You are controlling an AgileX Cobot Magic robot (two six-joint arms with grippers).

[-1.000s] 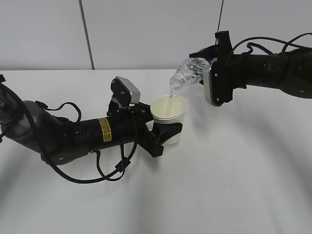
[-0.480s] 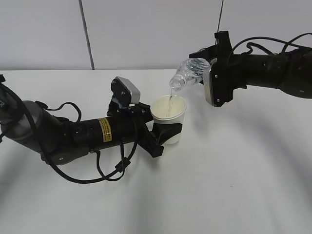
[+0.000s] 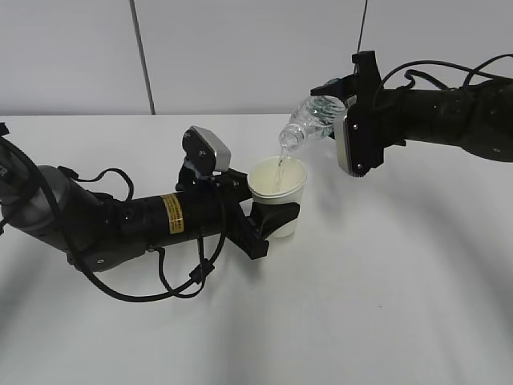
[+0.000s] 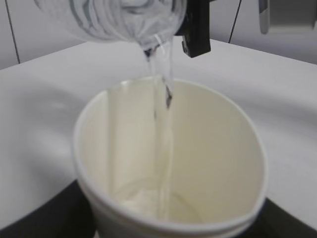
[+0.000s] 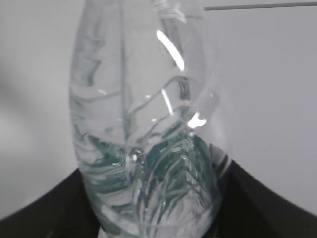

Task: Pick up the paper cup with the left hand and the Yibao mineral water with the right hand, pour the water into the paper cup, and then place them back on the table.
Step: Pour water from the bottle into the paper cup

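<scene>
My left gripper (image 3: 272,218) is shut on the white paper cup (image 3: 278,195) and holds it upright just above the table (image 3: 385,305). My right gripper (image 3: 335,112) is shut on the Yibao mineral water bottle (image 3: 309,120), tilted neck-down to the left over the cup's rim. A thin stream of water (image 3: 278,168) runs from the neck into the cup. In the left wrist view the stream (image 4: 163,124) falls into the cream inside of the cup (image 4: 208,148), with water pooled at the bottom. In the right wrist view the ribbed bottle (image 5: 148,148) fills the frame between the jaws.
The left arm with its yellow sticker (image 3: 170,213) lies low over the table at the left, its cables looping beside it. The right arm (image 3: 449,116) reaches in from the right above the table. A grey wall stands behind.
Almost nothing has moved. The bottle stays tilted and the water keeps running into the cup.
</scene>
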